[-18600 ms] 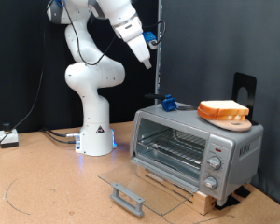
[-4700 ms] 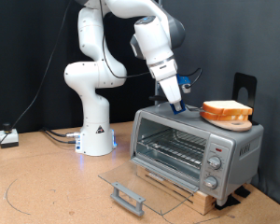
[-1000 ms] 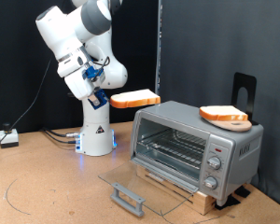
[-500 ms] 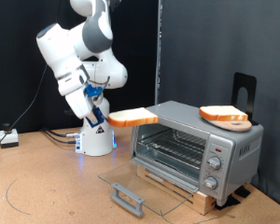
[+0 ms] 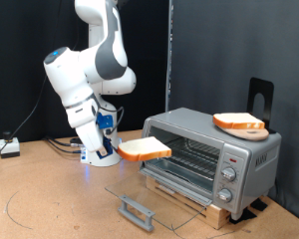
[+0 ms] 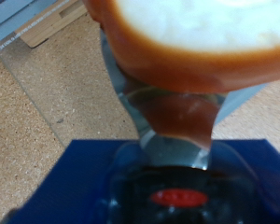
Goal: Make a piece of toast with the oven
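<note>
My gripper [image 5: 115, 147] is shut on the blue handle of a spatula that carries the piece of toast [image 5: 145, 148], a square slice with a pale cream face and orange-brown crust, and holds it flat in the air just to the exterior view's left of the oven's open mouth. The oven [image 5: 211, 154] is a silver-grey toaster oven with its glass door [image 5: 145, 195] folded down flat and the wire rack [image 5: 185, 154] showing inside. In the wrist view the toast [image 6: 191, 33] fills the frame's upper part, with the spatula's metal blade under it.
A like slice on a tan wooden disc [image 5: 239, 122] lies on the oven's top. The oven stands on a wooden base [image 5: 204, 209]. The robot's white base [image 5: 100, 149] stands behind the gripper. A black stand [image 5: 261, 95] rises behind the oven.
The arm has swung down and towards the oven, bringing the toast from the stack on the oven's top to the level of the open mouth.
</note>
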